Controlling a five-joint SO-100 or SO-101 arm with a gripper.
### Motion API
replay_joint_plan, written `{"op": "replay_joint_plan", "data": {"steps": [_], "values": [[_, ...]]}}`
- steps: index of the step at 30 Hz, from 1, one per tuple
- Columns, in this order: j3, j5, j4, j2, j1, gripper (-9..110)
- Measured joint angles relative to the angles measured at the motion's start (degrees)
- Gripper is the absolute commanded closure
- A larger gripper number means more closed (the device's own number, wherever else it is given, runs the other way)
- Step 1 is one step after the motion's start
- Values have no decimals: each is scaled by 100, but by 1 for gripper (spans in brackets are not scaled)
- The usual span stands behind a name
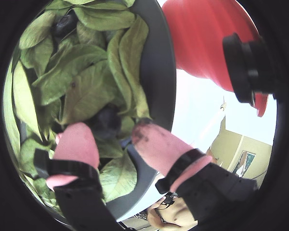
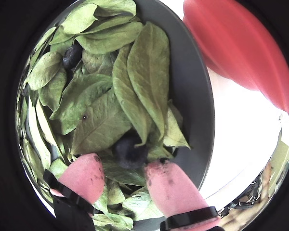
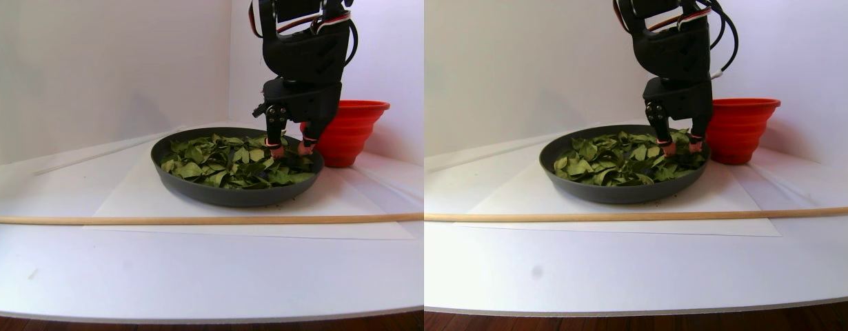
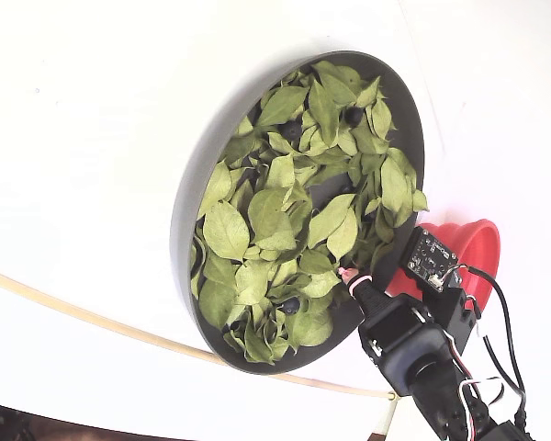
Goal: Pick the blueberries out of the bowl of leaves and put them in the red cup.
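In a wrist view, the jaws are seen spread, with the gripper (image 1: 113, 139) lowered into the bowl (image 1: 159, 72). Two pink fingertips (image 1: 77, 142) flank a dark blueberry (image 1: 106, 118) lying half under the leaves (image 1: 82, 82); whether it is touched cannot be told. A second berry (image 1: 65, 23) is seen among the leaves at upper left. The red cup (image 1: 202, 38) stands just beside the bowl, at upper right.

In a wrist view from the other camera, the same berry (image 2: 130, 150) is shown between the two pads (image 2: 84, 175), close to both, partly covered by a long leaf (image 2: 149, 77). Another berry (image 2: 71, 55) lies among the leaves at upper left.

In the stereo pair view, the bowl (image 3: 231, 193) is seen resting on a white sheet (image 3: 341, 207) on the tabletop (image 3: 189, 269), with the red cup (image 3: 348, 134) behind its right edge. A thin wooden rod (image 3: 155, 220) lies in front.

In the fixed view, the gripper (image 4: 351, 278) is seen at the bowl's (image 4: 184, 230) lower right edge, near the red cup (image 4: 477, 248). Several dark berries (image 4: 291, 305) show between the leaves (image 4: 257, 220).
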Motion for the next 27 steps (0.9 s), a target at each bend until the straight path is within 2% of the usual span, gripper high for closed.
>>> {"op": "replay_joint_plan", "data": {"steps": [27], "values": [[-53,185,-158,-70,-53,83]]}}
